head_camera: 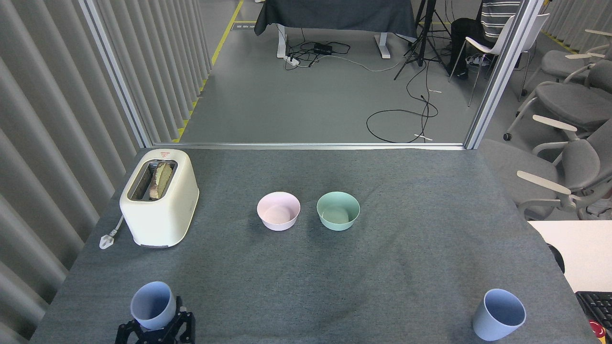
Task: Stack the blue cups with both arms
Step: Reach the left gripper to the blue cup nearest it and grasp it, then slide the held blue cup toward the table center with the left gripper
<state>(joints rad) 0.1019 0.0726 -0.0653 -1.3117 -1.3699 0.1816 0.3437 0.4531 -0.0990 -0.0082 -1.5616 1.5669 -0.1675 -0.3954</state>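
Note:
Two pale blue cups stand near the table's front edge. The left blue cup (153, 305) is at the front left, tilted slightly, with my left gripper (156, 327) shut around its lower part; black fingers (184, 324) show on either side of its base. At the front right, the other blue cup (498, 315) stands alone, upright and open-mouthed. My right gripper is out of view.
A cream toaster (159, 198) holding bread sits at the left, its plug (107, 239) beside it. A pink bowl (278, 210) and a mint-green bowl (338, 210) stand mid-table. A keyboard (595, 306) and a white desk (578, 248) lie off the right edge.

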